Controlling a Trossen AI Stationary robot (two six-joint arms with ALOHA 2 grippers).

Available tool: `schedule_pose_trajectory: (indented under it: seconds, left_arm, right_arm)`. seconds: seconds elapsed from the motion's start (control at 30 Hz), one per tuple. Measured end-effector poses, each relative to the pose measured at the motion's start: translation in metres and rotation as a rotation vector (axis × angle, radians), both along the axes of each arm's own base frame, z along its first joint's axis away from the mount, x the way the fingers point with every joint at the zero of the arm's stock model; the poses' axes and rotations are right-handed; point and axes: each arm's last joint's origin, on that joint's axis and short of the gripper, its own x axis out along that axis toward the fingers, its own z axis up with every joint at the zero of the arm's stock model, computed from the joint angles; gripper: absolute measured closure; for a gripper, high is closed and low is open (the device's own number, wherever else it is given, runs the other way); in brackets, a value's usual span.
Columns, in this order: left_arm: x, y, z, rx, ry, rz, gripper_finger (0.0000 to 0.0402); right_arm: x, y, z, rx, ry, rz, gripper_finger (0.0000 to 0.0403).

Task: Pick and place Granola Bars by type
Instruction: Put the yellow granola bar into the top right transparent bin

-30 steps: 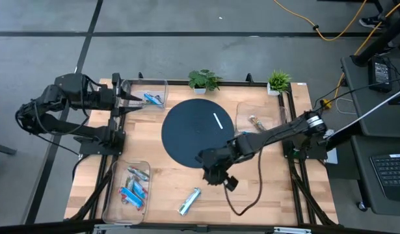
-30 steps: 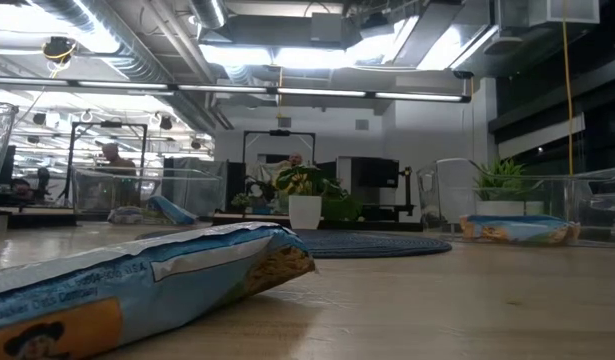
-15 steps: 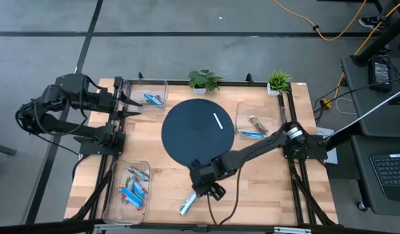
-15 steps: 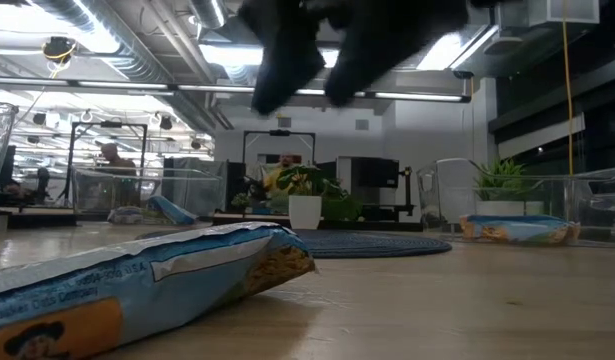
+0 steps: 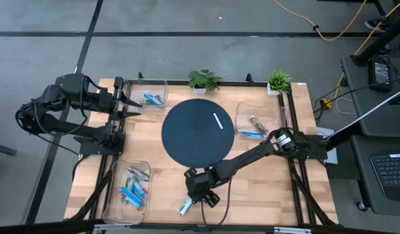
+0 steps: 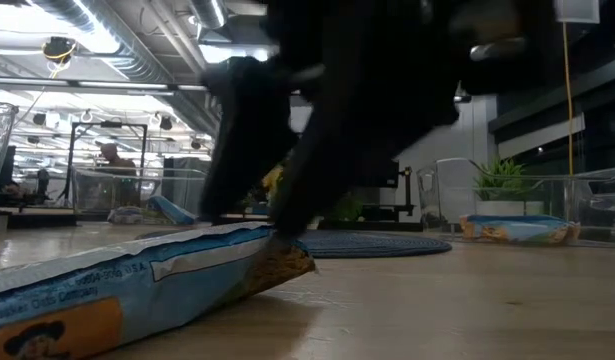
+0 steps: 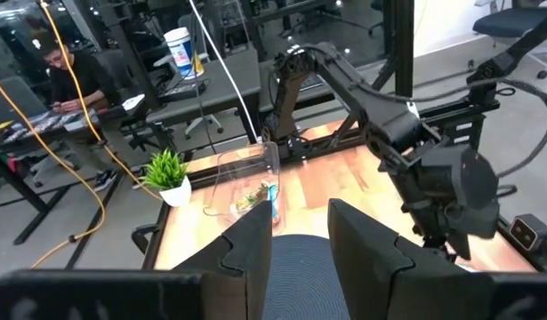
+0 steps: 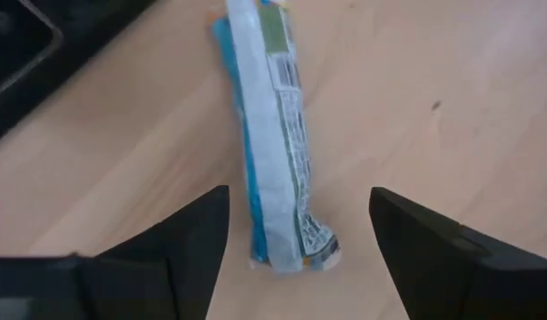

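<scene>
High view: right gripper (image 5: pixel 195 195) is reaching across the wooden table (image 5: pixel 265 188) to its front edge, hovering right over a lone granola bar (image 5: pixel 185 207) lying near that edge; left gripper (image 5: pixel 128 104) is waiting beside the back-left clear bin (image 5: pixel 162 83), which is holding a blue bar. A dark round mat (image 5: pixel 193 136) is sitting mid-table, two potted plants (image 5: pixel 203 80) are standing at the back edge, grey floor all around. Low view: the bar's blue wrapper (image 6: pixel 137 285) is lying flat on the wood, dark fingers (image 6: pixel 242 150) coming down onto it, jaws spread, not pinching yet; room behind is showing ceiling strip lights and ducts. Left wrist view: its fingers (image 7: pixel 246 258) are standing slightly apart, holding nothing; a person is sitting at a desk beyond. Right wrist view: fingers (image 8: pixel 197 236) are straddling the bar (image 8: pixel 273 133), wide open.
</scene>
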Motion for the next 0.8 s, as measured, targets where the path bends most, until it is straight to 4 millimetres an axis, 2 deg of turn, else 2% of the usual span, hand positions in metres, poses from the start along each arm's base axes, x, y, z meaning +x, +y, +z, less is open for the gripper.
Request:
schedule_pose_trajectory:
  seconds: [0.17, 0.27, 0.4, 0.63, 0.7, 0.8]
  left_arm:
    - [0.000, 0.000, 0.000, -0.008, 0.000, 0.000, 0.0297]
    - [0.000, 0.000, 0.000, -0.010, 0.001, 0.001, 0.0300]
    - [0.000, 0.000, 0.000, -0.010, 0.001, 0.001, 0.0301]
    - [0.000, 0.000, 0.000, -0.010, 0.001, 0.001, 0.0302]
    - [0.000, 0.000, 0.000, -0.010, 0.001, 0.001, 0.0302]
    - [0.000, 0.000, 0.000, -0.003, 0.001, 0.000, 0.0302]
  right_arm:
    - [0.003, -0.002, -0.015, -0.007, 0.032, -0.016, 0.0134]
    - [0.003, -0.002, -0.015, -0.007, 0.032, -0.014, 0.0156]
    - [0.002, -0.001, -0.015, -0.007, 0.033, -0.013, 0.0217]
    - [0.001, 0.000, -0.015, 0.030, 0.059, 0.010, 0.0368]
    - [-0.002, -0.002, -0.012, 0.021, 0.080, 0.010, 0.0387]
    - [-0.008, -0.006, 0.005, -0.053, 0.117, -0.020, 0.0377]
